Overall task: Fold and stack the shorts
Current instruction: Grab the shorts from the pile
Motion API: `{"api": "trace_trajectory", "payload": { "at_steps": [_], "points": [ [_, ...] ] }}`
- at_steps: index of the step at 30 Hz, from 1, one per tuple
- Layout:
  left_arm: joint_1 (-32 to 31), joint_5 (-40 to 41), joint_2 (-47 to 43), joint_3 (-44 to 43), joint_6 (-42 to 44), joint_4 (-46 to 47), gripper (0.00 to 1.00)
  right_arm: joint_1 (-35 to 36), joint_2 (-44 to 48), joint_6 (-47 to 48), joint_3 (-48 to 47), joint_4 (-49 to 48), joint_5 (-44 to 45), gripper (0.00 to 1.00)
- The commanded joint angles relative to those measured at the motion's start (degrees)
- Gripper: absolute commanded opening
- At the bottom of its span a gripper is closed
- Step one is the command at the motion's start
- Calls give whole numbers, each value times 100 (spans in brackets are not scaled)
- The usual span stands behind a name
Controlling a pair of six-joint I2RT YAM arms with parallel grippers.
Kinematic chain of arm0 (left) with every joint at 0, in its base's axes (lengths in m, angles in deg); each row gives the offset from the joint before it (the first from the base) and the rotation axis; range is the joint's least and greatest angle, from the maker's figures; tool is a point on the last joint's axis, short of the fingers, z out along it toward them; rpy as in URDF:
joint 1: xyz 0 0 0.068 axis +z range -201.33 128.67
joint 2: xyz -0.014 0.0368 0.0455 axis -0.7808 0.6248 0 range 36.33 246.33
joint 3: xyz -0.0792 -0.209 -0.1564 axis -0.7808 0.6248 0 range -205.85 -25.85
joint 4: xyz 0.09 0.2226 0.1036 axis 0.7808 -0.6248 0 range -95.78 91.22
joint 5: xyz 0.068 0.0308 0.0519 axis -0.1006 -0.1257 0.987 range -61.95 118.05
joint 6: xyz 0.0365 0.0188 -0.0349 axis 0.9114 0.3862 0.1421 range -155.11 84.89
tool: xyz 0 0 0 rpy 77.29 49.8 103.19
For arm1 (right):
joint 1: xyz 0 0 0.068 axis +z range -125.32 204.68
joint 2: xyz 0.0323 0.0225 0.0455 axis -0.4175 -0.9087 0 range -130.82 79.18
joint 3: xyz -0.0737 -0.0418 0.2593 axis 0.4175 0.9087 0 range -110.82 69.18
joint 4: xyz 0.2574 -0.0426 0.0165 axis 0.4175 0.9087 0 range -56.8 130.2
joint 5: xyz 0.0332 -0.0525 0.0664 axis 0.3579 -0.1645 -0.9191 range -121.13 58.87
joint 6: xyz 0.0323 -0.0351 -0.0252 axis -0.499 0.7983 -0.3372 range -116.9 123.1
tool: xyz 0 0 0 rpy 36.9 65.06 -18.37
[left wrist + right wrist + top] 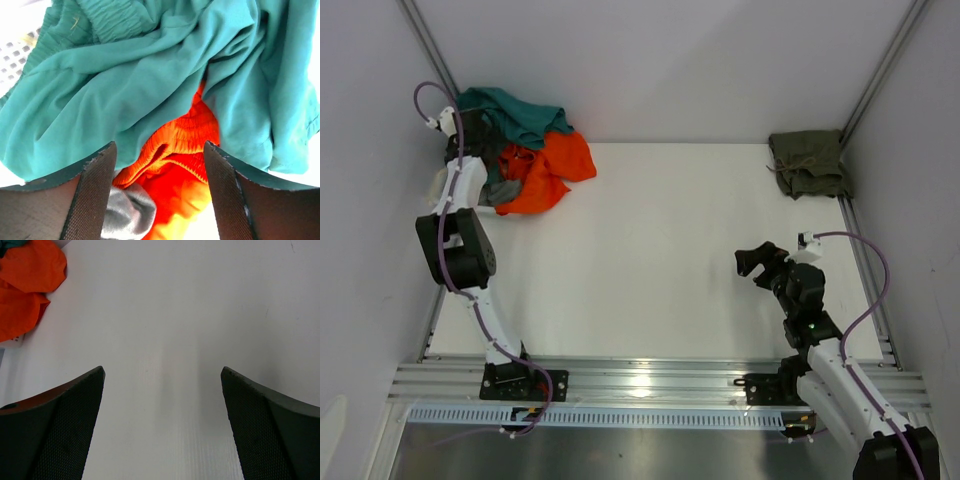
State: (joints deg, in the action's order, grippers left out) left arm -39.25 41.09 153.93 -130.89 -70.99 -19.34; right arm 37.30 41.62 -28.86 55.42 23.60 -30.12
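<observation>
Shorts in teal lie crumpled at the far left, just beyond my left fingers, which are spread wide, holding nothing. Olive shorts sit far right; my right gripper gapes empty, well apart.

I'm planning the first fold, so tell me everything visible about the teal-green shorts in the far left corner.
The teal-green soft cloth shorts lie crumpled and unfolded in the far left corner of the white table, topping a heap. The fabric looks thin and smooth, deeply creased, with a gathered elastic waistband. They drape over bright orange cloth, with grey cloth beside that. The left gripper hangs open just over them; whether it touches is unclear.
</observation>
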Motion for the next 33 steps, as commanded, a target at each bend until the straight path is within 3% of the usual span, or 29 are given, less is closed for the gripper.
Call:
{"api": "trace_trajectory", "payload": {
  "at_steps": [1,7,12,16,21,27,30,31,33],
  "points": [
    [207,-284,-448,588,-508,445,74,-23,-58,-29,-171,-173,-23,99],
    [313,154,-589,844,-999,149,75,-41,-190,-47,-189,-208,-31,99],
    [322,279,-1055,1644,-1316,798,76,-49,-234,-47,-215,-191,-23,99],
    [374,305,-678,1241,-1439,237,76,-58,-216,-47,-206,-191,-179,99],
    [471,68,-572,1468,-1703,552,76,-58,-243,-73,-206,-217,-225,99],
    [550,120,-80,818,-1589,316,76,-58,-225,-99,-206,-217,-269,99],
    [568,15,166,546,-1563,307,60,-49,-217,-117,-197,-217,-295,99],
    [559,-3,228,424,-1563,281,39,-58,-217,-126,-189,-235,-295,99],
    [559,-47,368,274,-1580,245,16,-67,-217,-117,-197,-217,-304,99]
  ]
}}
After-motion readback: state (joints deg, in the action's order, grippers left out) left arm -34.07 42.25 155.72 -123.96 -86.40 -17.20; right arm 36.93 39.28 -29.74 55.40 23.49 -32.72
